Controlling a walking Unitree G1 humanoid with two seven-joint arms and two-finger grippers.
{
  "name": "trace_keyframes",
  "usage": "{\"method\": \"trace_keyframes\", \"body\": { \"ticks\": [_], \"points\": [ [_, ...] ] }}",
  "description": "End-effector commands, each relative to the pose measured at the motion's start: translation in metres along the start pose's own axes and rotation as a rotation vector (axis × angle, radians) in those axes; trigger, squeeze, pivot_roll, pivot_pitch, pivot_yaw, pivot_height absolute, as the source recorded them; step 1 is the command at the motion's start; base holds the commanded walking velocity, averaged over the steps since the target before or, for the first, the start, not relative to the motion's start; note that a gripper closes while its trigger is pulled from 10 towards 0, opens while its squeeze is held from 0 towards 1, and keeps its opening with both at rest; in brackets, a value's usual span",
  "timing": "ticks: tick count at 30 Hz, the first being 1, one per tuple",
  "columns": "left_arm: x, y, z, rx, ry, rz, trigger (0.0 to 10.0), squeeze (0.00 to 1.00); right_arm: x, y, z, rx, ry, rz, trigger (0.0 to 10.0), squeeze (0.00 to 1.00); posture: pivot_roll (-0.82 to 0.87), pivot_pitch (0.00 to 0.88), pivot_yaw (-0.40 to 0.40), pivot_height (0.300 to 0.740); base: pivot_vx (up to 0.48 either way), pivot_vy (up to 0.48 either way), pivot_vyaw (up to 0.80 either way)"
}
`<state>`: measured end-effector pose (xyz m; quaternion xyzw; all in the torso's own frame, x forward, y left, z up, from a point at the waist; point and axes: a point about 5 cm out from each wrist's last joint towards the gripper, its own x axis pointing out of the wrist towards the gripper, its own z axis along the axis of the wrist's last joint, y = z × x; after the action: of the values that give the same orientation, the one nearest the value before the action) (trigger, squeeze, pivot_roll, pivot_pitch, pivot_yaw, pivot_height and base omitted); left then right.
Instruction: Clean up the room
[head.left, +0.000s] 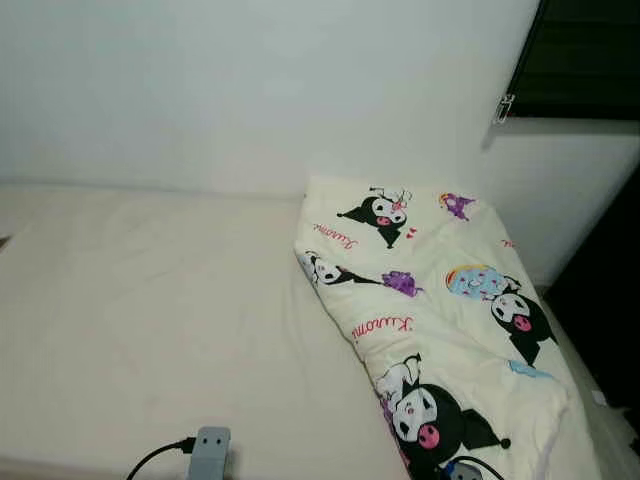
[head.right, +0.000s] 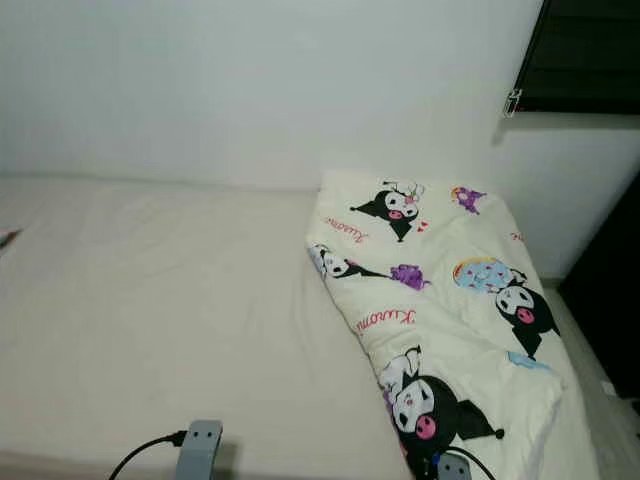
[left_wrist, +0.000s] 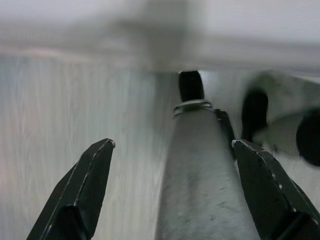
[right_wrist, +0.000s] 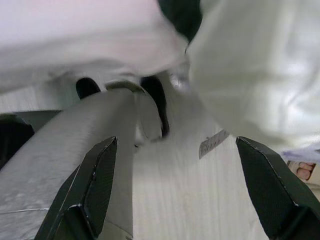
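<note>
Nearest, at the lower edge of the head views: two grey wrist parts with black cables, the left wrist (head.left: 209, 452) over the bare bed, the right wrist (head.right: 452, 467) over the blanket's near end. Beyond them, cream bed (head.left: 150, 310), sheet mostly smooth, running back to a white wall (head.left: 250, 90). Blanket (head.left: 440, 330), cream with black-and-white cartoon figures and pink lettering, folded into a long strip on the right part of the bed, far end close to the wall, near end at the bed's front edge, slightly slanted across the mattress. Dark window (head.left: 585, 55) above the blanket's far end, high on the right.

Left gripper (left_wrist: 172, 192) hanging low beside the bed: jaws spread wide, nothing between them, pale wood-look floor (left_wrist: 60, 130) and a grey robot leg (left_wrist: 200, 175) beyond. Right gripper (right_wrist: 175, 190) likewise low by the bed: jaws spread apart and empty, cream fabric (right_wrist: 250, 65) hanging above, floor and a small label (right_wrist: 214, 143) past the fingertips.
</note>
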<state>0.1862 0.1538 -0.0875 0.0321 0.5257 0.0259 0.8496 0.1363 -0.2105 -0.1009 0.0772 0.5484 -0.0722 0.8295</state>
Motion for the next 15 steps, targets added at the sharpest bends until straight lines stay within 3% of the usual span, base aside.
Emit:
{"method": "trace_keyframes", "body": {
  "ticks": [1, 10, 15],
  "points": [
    [0.0, -0.001, -0.005, 0.013, 0.016, -0.005, 10.0, 0.0, 0.0, -0.004, 0.001, 0.011, -0.006, -0.014, 10.0, 0.0, -0.14, 0.0, -0.01, 0.74, -0.334, 0.0, 0.0],
    [0.0, -0.002, -0.005, 0.076, -0.001, -0.019, 10.0, 0.0, -0.003, -0.016, -0.001, 0.022, -0.011, -0.031, 10.0, 0.0, -0.14, 0.0, -0.011, 0.74, -0.037, 0.0, 0.0],
    [0.0, -0.003, -0.009, 0.098, 0.011, -0.03, 10.0, 0.0, -0.004, -0.02, 0.005, 0.065, -0.059, -0.037, 10.0, 0.0, -0.14, 0.0, -0.01, 0.74, 0.0, -0.445, 0.0]
  ]
}}
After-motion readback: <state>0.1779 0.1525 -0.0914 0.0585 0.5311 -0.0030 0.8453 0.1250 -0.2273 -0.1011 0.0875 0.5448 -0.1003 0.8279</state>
